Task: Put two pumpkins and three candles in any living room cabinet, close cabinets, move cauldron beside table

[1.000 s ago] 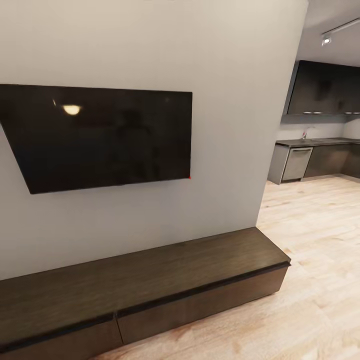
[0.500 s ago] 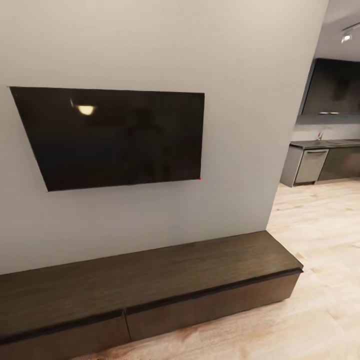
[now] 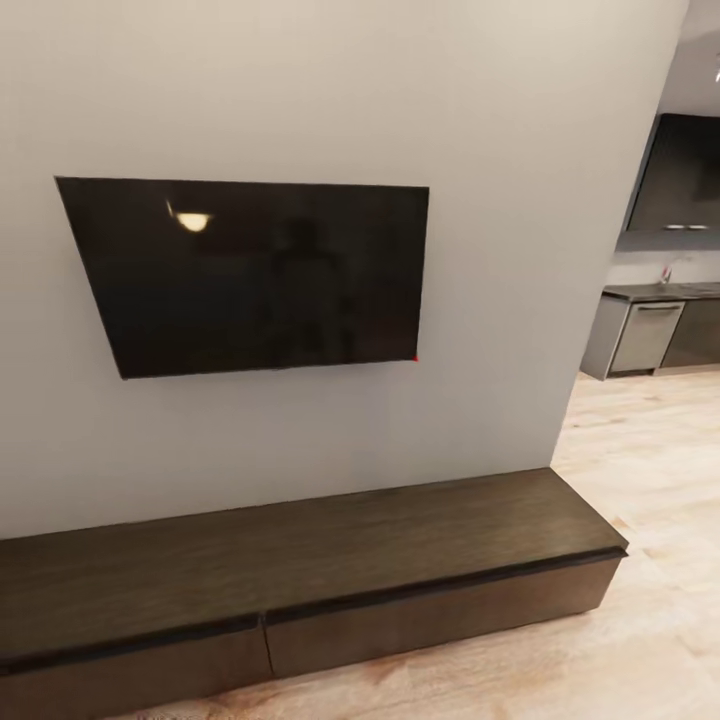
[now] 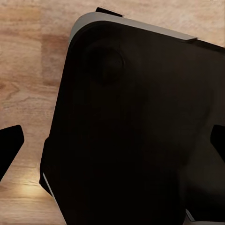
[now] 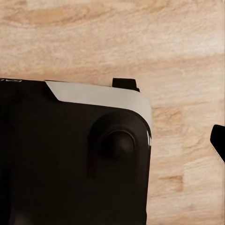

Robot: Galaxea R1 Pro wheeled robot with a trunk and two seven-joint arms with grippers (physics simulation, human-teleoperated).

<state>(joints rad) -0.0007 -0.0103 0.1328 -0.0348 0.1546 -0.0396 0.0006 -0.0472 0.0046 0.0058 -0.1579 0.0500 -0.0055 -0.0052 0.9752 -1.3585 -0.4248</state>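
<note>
A living room wall (image 3: 300, 90) in pale grey carries a dark television (image 3: 260, 275), with pale wood flooring (image 3: 650, 470) running off toward a kitchen at the right.

The left gripper (image 4: 112, 145) hangs over the robot's own black base (image 4: 136, 131) and the floor; its dark fingertips (image 4: 9, 147) sit at opposite edges of the left wrist view, spread wide apart with nothing between them. Of the right gripper, a single dark fingertip (image 5: 218, 140) shows at the frame edge above the base and flooring, so I cannot tell how far it is spread.

The cabinet (image 3: 300, 570) lies ahead of and below the head camera, against the wall, its long axis running across the view. Two drawer fronts meet at a seam left of centre, both flush and closed. Neither arm looks nearer to it.
</note>
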